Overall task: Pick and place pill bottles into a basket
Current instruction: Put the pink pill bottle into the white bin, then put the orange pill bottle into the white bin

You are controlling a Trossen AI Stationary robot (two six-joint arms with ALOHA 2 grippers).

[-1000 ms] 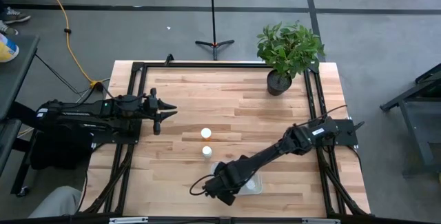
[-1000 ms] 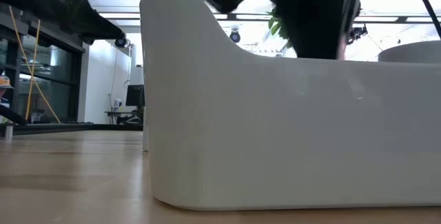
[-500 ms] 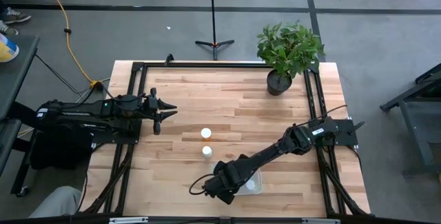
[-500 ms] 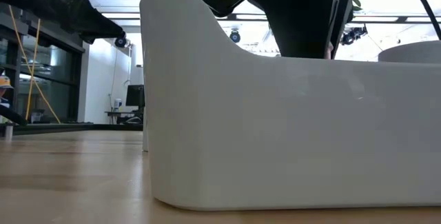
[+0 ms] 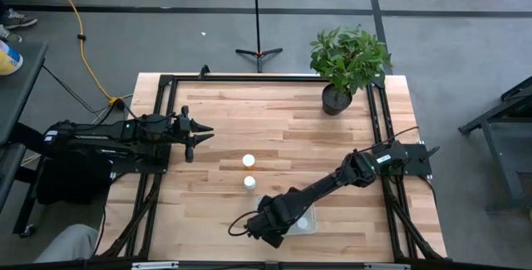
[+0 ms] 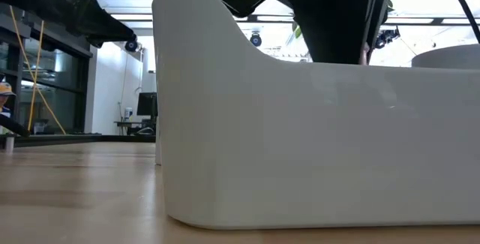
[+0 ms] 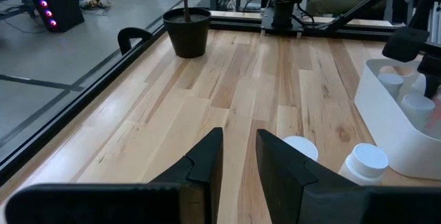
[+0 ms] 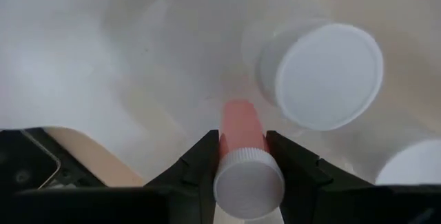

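My right gripper point(image 8: 248, 162) is over the near left part of the translucent white tray point(image 5: 306, 223) and is shut on an orange-tinged pill bottle point(image 8: 242, 131) with a white cap. Other white-capped bottles point(image 8: 320, 72) lie in the tray. Two more bottles point(image 5: 248, 161) point(image 5: 249, 182) stand on the wood table, left of the tray's far end. My left gripper point(image 7: 239, 158) hovers at the table's left side, slightly open and empty, pointing toward those two bottles point(image 7: 300, 148) point(image 7: 365, 162). My right gripper pinches the orange-tinged bottle between its two fingers point(image 8: 203, 158), on the sides just below the white cap point(image 8: 249, 181). The fingers point down into the tray and the bottle lies along them, cap toward the wrist. I cannot tell whether its bottom touches the tray floor.
A potted plant in a black pot point(image 5: 337, 98) stands at the table's far right. The tray's tall white wall point(image 6: 300, 139) fills the low view. Black frame rails run along the table's left and right sides. Bare wood lies between the two arms.
My right arm has barely moved over the tray.
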